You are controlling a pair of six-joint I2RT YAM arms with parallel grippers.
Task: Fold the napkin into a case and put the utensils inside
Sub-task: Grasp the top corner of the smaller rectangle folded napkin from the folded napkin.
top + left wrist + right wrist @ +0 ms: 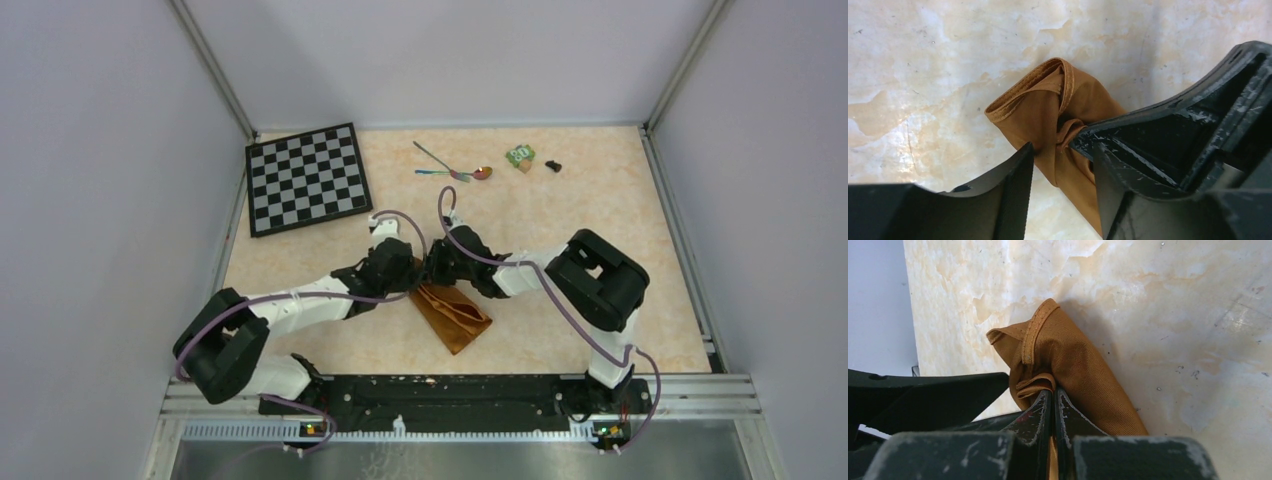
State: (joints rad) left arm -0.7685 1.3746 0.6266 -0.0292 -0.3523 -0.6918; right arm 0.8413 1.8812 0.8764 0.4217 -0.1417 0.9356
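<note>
The napkin (455, 315) is pinched by the right gripper (1053, 394) so its folds are held together; the left gripper (1057, 150) is spread astride it.

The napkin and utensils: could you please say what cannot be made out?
- Top view: the napkin, far end hidden under the left end effector and right end effector.
- Top view: utensils too small to identify.
- Wrist views: fingers hide the rest of the napkin.
</note>
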